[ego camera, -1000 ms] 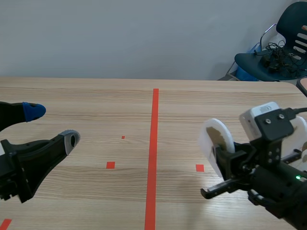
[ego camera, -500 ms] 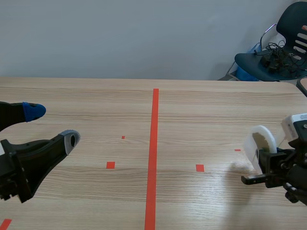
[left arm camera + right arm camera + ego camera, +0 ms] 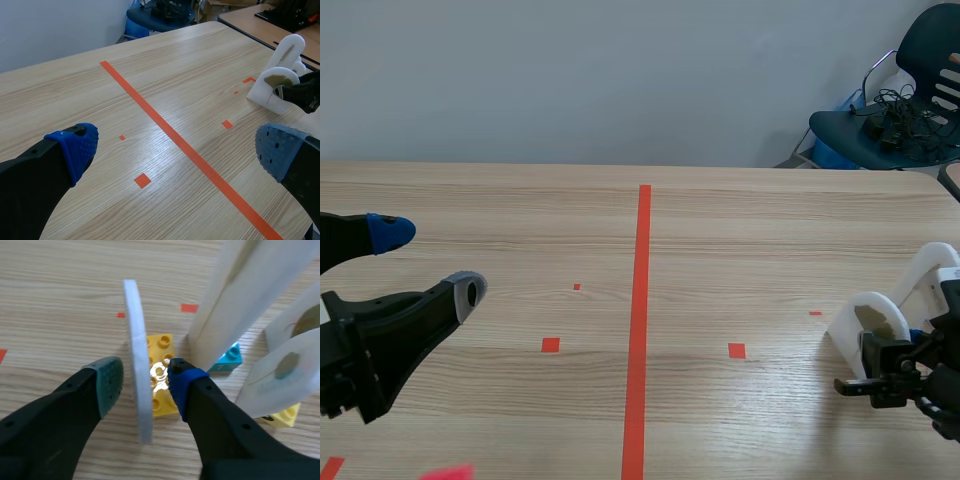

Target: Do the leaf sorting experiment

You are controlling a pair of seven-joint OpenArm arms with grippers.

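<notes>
White disc stood on edge between the right hand's parted fingers, unclamped, faces toward them; left hand, also open, lay well apart.

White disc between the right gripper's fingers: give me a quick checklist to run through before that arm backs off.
1. The white disc stands upright on the yellow brick: ok.
2. The right gripper is open, with a gap showing between each pad and the disc: ok.
3. The disc is pressed fully home in the brick: cannot tell, the disc's own edge hides the joint.
4. The disc is apart from the tall white panel beside it: ok.
5. The left gripper is open, empty and well away across the table: ok.
</notes>
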